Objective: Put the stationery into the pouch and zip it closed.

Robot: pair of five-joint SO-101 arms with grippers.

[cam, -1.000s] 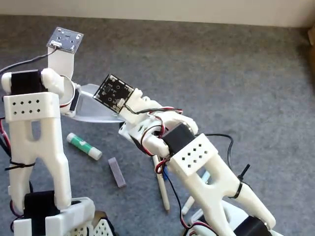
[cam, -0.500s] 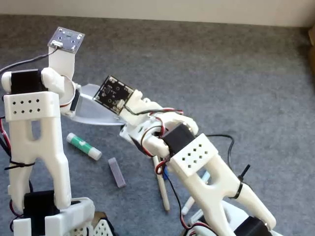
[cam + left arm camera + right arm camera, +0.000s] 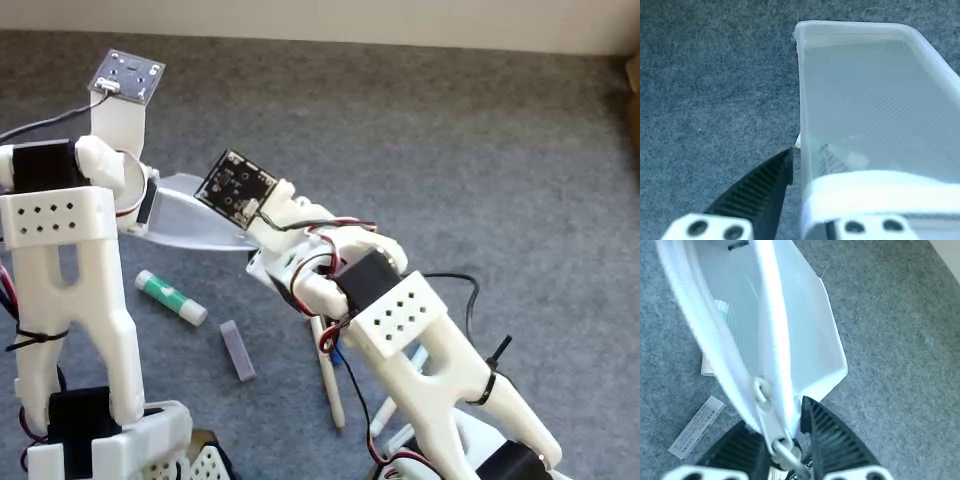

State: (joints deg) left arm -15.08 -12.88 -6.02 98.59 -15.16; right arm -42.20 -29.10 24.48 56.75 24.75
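- High view: the pouch (image 3: 190, 218) is between both arms. The glue stick (image 3: 170, 297), eraser (image 3: 238, 350) and pen (image 3: 330, 385) lie loose nearby.
- Left wrist view: our left gripper (image 3: 796, 167) is open around the pouch's edge. We judge the mesh thin, limp and light.
- Right wrist view: our right gripper (image 3: 790, 422) is clamped on the zipper end (image 3: 782, 440), which is probably the firmest hold.
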